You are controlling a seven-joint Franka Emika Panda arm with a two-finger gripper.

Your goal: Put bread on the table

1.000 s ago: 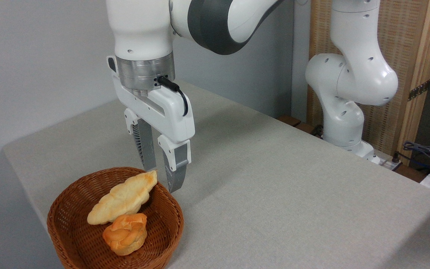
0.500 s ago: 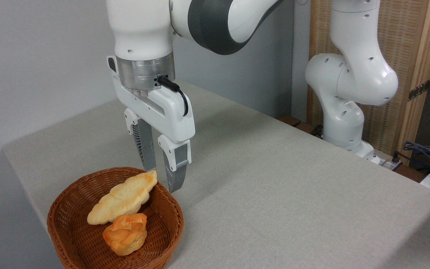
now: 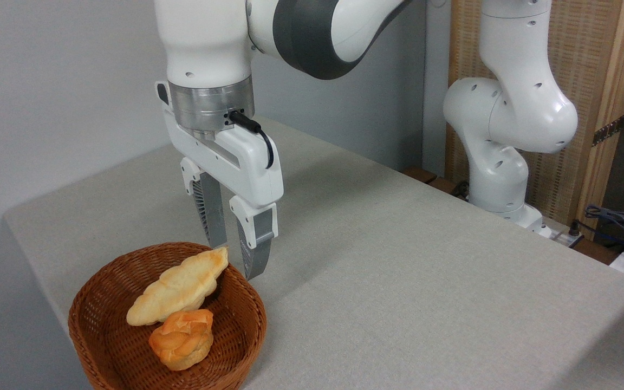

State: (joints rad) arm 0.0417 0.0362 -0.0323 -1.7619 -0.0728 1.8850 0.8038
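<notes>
Inside basket (image 3: 101,330), bread (image 3: 179,287) lengthwise lower-left to upper-right.

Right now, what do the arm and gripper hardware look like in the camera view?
White glossy Franka arm with rounded links, a dark grey band at the upper joint and a silver metal flange above the hand. The gripper has a white boxy body; a black cable loops from the flange down its side. The fingers are grey and tapered with ribbed inner faces, each in a white mount.
</notes>
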